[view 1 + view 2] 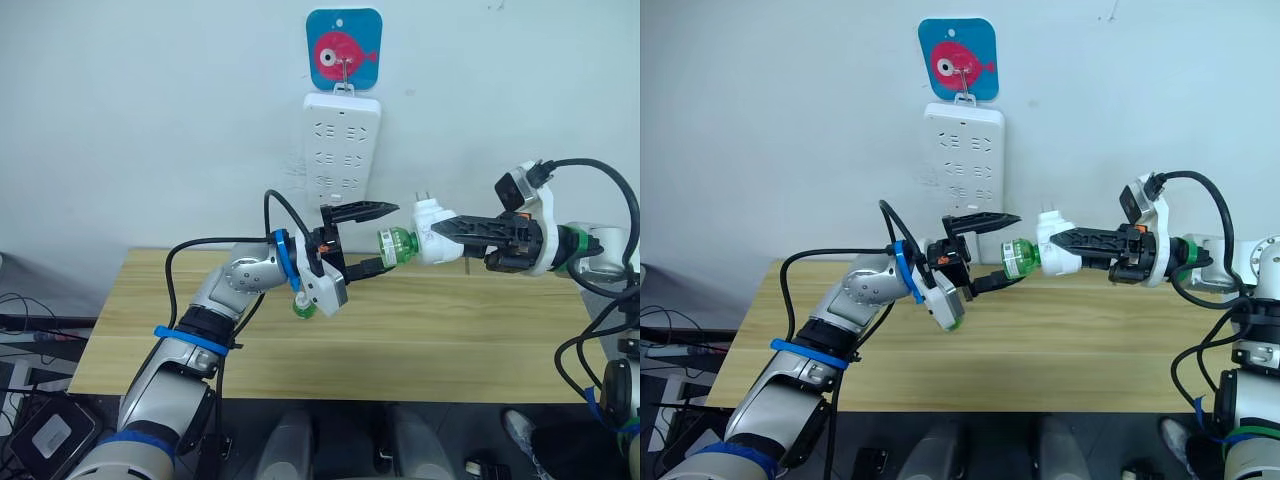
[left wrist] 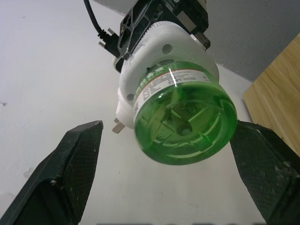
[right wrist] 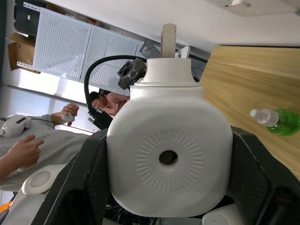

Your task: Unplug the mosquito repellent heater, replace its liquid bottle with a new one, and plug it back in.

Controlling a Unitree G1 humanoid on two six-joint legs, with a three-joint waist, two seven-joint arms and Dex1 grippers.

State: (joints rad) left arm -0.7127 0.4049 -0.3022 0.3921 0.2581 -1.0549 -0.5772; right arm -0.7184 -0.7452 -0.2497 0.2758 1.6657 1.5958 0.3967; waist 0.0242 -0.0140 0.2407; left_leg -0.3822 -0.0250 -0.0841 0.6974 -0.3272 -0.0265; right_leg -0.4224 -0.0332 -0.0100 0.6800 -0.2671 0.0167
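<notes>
My right gripper (image 1: pixel 437 231) is shut on the white mosquito repellent heater (image 1: pixel 432 238), held in the air in front of the wall with its plug prongs pointing up. Its green liquid bottle (image 1: pixel 398 246) sticks out of the heater toward my left arm; the neck is hidden inside the unit. My left gripper (image 1: pixel 391 237) is open, one finger above and one below the bottle's base (image 2: pixel 185 123), with a gap only on the upper side. The new bottle (image 3: pixel 277 121), green with a white cap, stands on the table, partly behind my left wrist (image 1: pixel 303 308).
A long white power strip (image 1: pixel 342 150) hangs on the wall under a blue fish hook (image 1: pixel 343 48), just above the two grippers. The wooden table (image 1: pixel 450 330) stretches below them. A person (image 3: pixel 108 101) and a hand (image 3: pixel 23 151) show behind in the right wrist view.
</notes>
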